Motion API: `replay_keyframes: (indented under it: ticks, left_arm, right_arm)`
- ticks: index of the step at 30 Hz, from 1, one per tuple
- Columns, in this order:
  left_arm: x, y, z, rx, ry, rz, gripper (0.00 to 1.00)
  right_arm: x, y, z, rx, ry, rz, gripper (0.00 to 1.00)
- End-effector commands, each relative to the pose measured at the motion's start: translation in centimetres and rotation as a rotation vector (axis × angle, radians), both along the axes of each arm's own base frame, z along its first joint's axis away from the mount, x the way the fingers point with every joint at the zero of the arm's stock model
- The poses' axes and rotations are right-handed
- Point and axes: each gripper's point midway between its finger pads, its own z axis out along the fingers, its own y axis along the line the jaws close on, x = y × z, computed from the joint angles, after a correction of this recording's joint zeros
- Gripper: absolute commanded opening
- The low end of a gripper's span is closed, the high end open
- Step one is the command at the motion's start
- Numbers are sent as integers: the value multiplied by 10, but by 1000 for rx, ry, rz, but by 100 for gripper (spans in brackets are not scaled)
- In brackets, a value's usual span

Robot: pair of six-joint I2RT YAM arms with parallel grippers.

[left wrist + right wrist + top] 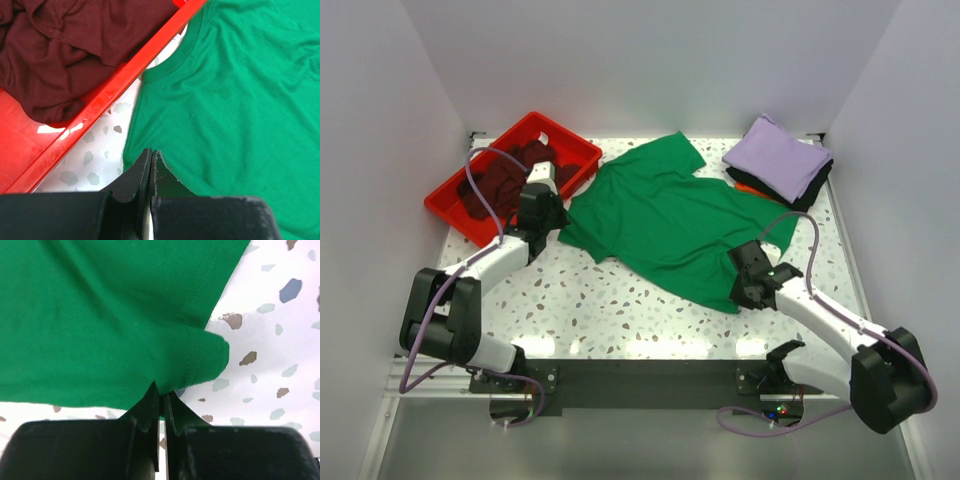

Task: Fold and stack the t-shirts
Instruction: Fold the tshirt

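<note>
A bright green t-shirt lies spread flat across the middle of the table. My left gripper is shut at the shirt's left edge, below the collar, close to the tray. In the left wrist view its tips meet on the edge of the green cloth. My right gripper is shut on the shirt's near right hem corner. The right wrist view shows that gripper pinching a small fold of the green hem. A dark maroon t-shirt lies crumpled in the tray.
The red plastic tray stands at the back left, its rim right beside the green shirt's collar. At the back right a folded lavender shirt tops a stack with black and orange ones. White walls enclose the speckled table.
</note>
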Motion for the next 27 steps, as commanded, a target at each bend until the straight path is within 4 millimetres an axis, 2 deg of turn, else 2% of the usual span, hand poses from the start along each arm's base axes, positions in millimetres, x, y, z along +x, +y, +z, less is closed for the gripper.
replay_keyframes:
  ticks: [1, 6, 7, 9, 12, 14, 17, 23, 27]
  left_arm:
    - [7, 3, 19, -14, -69, 18, 0]
    - [7, 3, 19, -16, -68, 17, 0]
    - [7, 3, 18, -13, -66, 18, 0]
    - [7, 3, 19, -16, -68, 17, 0]
    - [6, 3, 19, -14, -66, 16, 0]
    - [6, 3, 19, -16, -67, 16, 0]
    - [6, 3, 18, -16, -64, 14, 0]
    - [7, 2, 17, -19, -61, 11, 0]
    - [7, 2, 16, -18, -58, 11, 0]
  right_arm:
    - [2, -4, 34, -7, -52, -7, 0]
    - [3, -18, 75, -45, -133, -23, 1]
    - [6, -19, 86, -44, -158, -27, 8]
    - [4, -25, 96, -57, -182, -36, 14]
    - [1, -31, 103, -78, -195, -48, 35]
    - [-2, -35, 101, -95, -187, -53, 48]
    - [-6, -36, 94, -102, -164, -53, 53]
    - [-8, -21, 69, -63, -73, -4, 52]
    - [-21, -14, 40, -47, 18, 24, 44]
